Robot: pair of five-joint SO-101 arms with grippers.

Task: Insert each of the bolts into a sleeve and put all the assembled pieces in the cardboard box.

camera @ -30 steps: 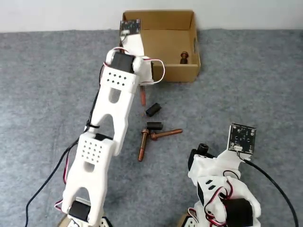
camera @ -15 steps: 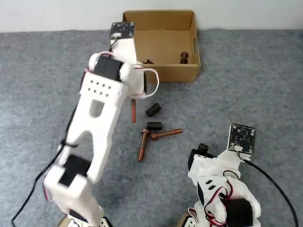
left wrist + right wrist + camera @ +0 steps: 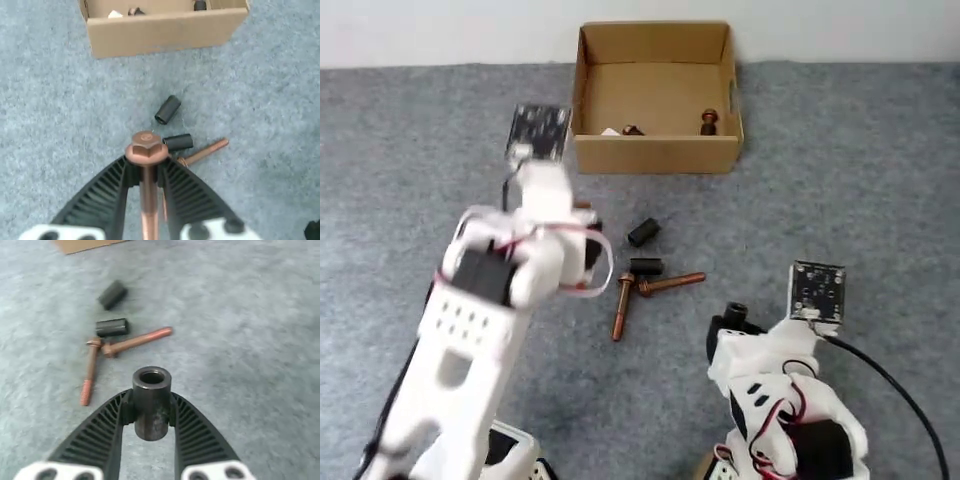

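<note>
Left claw (image 3: 146, 167) clamped on a copper bolt (image 3: 146, 150), held above the loose parts. Right claw (image 3: 150, 407) clamped on a black sleeve (image 3: 151, 385), low over the grey worktop (image 3: 840, 200). Between the arms and the cardboard box (image 3: 655, 155) lie two loose bolts (image 3: 620, 310), heads just beside each other, and two loose sleeves (image 3: 642, 232); two pieces (image 3: 708, 122) sit in the box near its front wall.
</note>
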